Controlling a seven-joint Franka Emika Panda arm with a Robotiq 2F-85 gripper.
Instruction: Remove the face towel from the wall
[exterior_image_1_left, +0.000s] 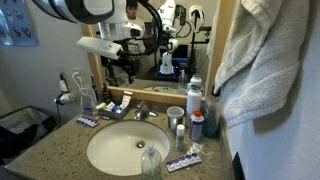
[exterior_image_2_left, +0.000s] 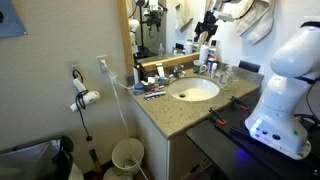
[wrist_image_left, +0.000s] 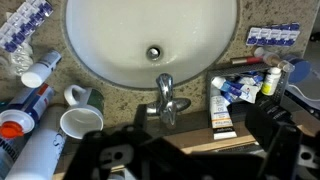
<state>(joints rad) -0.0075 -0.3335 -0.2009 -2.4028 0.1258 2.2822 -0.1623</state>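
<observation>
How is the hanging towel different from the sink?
The face towel hangs up high with soft folds; the sink sits low in the counter, smooth and oval. The towel is floppy cloth, the sink a hard bowl with a drain. Both are whitish.

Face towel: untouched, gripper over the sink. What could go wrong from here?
1. The gripper hangs above the faucet and a crowded counter. A low swing toward the face towel could knock the bottles or the cup.
2. The towel is bulky with deep folds, so a pinch may catch only one layer and slip.
3. Pulled free, its lower edge could sweep those bottles over.
</observation>
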